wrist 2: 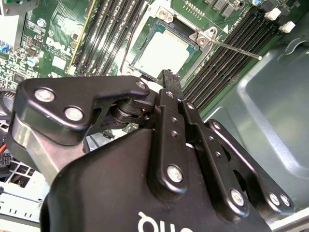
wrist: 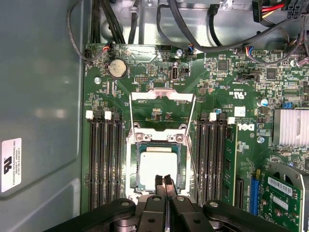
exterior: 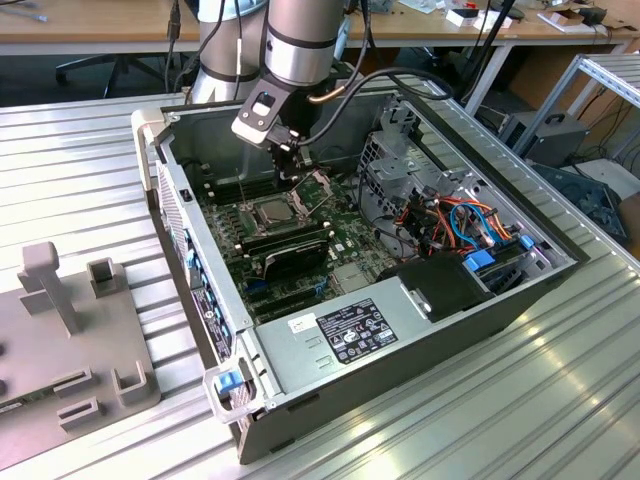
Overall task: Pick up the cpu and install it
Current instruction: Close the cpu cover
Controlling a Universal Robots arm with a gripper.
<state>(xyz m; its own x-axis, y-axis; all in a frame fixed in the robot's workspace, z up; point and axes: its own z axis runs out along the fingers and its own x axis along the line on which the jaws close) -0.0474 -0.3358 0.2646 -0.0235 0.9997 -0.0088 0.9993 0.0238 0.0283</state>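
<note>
Nearest in the exterior view, a grey jig plate with upright blocks lies on the ribbed metal tabletop, at the exterior view's left. Just beside it an open case lies on its side, inside facing up. At the case's near end sits the power supply with a label on top. To the exterior view's right of it are a black box and a tangle of orange and blue cables.

Farther in lies the green board. The cpu rests flat in the middle of it, silver top up, with the hinged frame swung open just behind. In the first wrist view the cpu sits in its socket between two banks of black memory slots. The frame is folded back beyond it, and a round coin cell lies farther still, near the board's edge.

The tool hangs over the edge of the cpu farthest from the frame. Its two fingers are pressed together with nothing between them. Whether the tips touch the chip cannot be told. In the second wrist view the thin socket lever stands out from the socket's corner.

The arm comes down into the case from its far side. Behind it stand wooden desks and, at the exterior view's right, a metal rack.
</note>
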